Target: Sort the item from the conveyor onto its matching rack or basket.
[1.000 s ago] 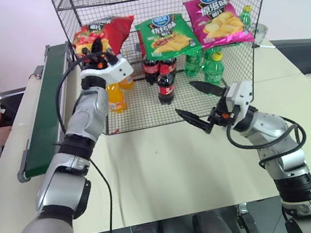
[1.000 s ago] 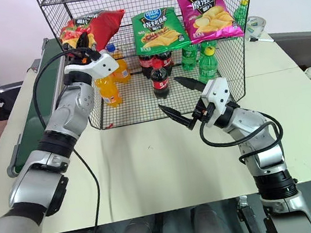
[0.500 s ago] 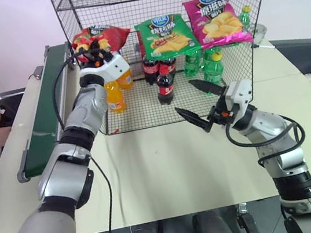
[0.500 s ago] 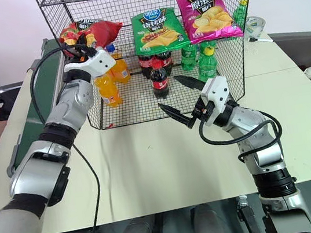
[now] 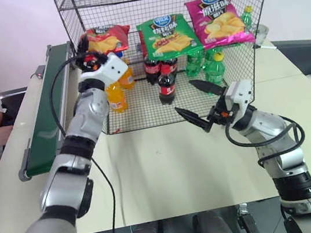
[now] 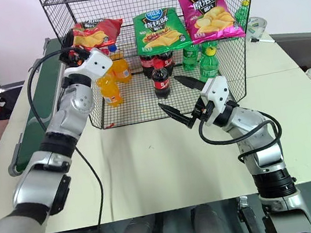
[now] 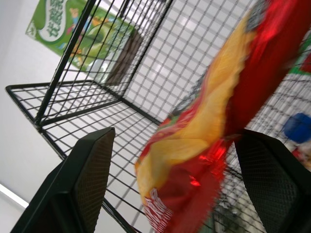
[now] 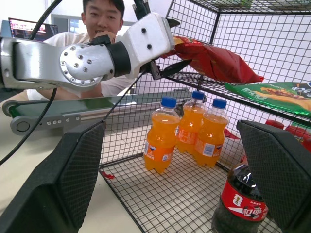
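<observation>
Left gripper [image 6: 71,51]: jaws stood wide, holding nothing, at the rack's [image 5: 236,66] left front corner. Red bag [image 5: 104,39]: between the spread fingers, lying on the middle tier just beside the green bag [image 5: 167,33]; conveyor [image 5: 46,112] bare. Right gripper [image 5: 200,105]: jaws wide, empty, above the bench [image 5: 170,173]. Advice: draw the left gripper straight back, fingers kept spread, without dragging the bag off the shelf edge.
</observation>
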